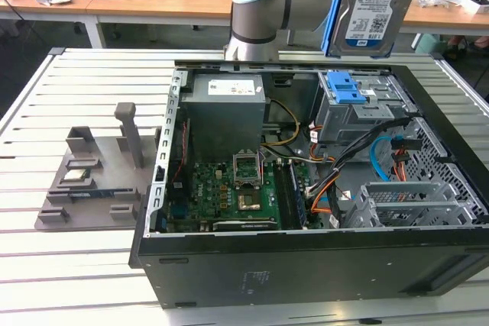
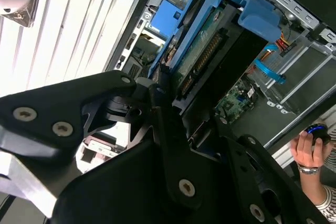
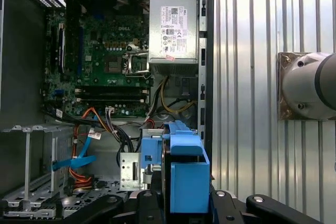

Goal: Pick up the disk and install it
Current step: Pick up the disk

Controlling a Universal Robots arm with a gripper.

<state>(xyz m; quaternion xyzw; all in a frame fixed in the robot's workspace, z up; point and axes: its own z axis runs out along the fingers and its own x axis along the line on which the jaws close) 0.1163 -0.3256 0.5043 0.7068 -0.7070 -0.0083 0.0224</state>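
- The open computer case (image 1: 306, 265) is lying on its side on the slatted metal desk (image 1: 76, 82), its black near wall closest in the exterior view.
- Inside it, the green motherboard (image 1: 229, 188) is sitting toward the exterior view's left, with the grey power supply (image 1: 225, 108) just beyond it against the far wall.
- The end effector (image 3: 184, 200) is clenching the disk (image 1: 374, 5), with black fingers (image 3: 223, 203) pressing on either side of its blue carrier bracket.
- The disk is hanging upright in the air above the case's far corner on the exterior view's right, clear of the case and with its label facing the exterior camera.
- Directly below it, a blue latch (image 1: 348, 89) is sitting on top of the grey metal drive cage (image 1: 359, 116).
- The arm (image 1: 260, 13) is rising from behind the case's far wall; its grey joint with a pale blue cap is bending toward the exterior view's right, to where the disk is hanging.
- On the exterior view's left, a grey fixture (image 1: 92, 181) is resting on the desk beside the case, carrying a small square silver chip (image 1: 76, 174).
- In the second wrist view, a person's hand (image 2: 310, 148) is resting beyond the case.
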